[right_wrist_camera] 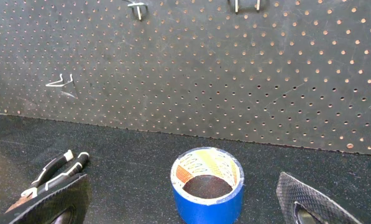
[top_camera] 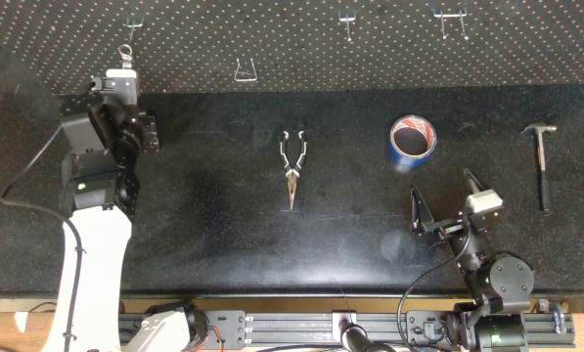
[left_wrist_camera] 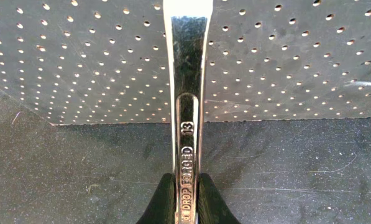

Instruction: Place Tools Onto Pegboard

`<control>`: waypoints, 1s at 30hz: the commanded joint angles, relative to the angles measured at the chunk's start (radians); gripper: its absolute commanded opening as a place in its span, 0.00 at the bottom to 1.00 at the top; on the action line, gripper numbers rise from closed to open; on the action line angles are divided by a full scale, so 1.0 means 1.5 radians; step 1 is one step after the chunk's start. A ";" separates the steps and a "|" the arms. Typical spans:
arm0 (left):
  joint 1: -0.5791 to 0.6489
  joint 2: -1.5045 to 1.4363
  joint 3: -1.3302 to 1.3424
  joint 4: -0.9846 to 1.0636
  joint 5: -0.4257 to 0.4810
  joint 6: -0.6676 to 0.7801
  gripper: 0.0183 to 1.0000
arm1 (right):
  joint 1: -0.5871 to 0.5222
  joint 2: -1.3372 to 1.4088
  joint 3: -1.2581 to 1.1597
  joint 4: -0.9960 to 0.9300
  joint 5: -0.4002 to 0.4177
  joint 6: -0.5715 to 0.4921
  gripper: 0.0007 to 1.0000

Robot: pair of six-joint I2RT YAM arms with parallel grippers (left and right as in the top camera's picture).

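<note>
A black speckled worktop (top_camera: pixel 223 244) meets a pale wooden strip (top_camera: pixel 8 305) at its front edge.

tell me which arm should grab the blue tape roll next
Right. The right gripper is open, facing the blue tape roll close by; the left gripper is at the pegboard, shut on a wrench.

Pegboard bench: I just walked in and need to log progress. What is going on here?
The left gripper, jaws shut on a wrench, holds it up in front of the pegboard. The right gripper sits with jaws open, facing the blue tape roll. That roll, the pliers and the hammer lie on the black mat, not yet hung.
</note>
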 commanded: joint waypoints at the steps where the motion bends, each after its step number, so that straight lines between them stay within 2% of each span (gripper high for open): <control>1: 0.001 0.005 0.004 0.011 -0.013 -0.014 0.01 | 0.005 -0.004 -0.002 -0.004 0.001 0.007 0.97; 21: 0.001 0.078 0.004 0.073 -0.013 -0.006 0.01 | 0.005 -0.004 -0.002 -0.004 0.001 0.007 0.98; 30: 0.001 0.136 0.004 0.176 -0.012 -0.004 0.01 | 0.005 -0.004 -0.002 -0.004 0.001 0.007 0.98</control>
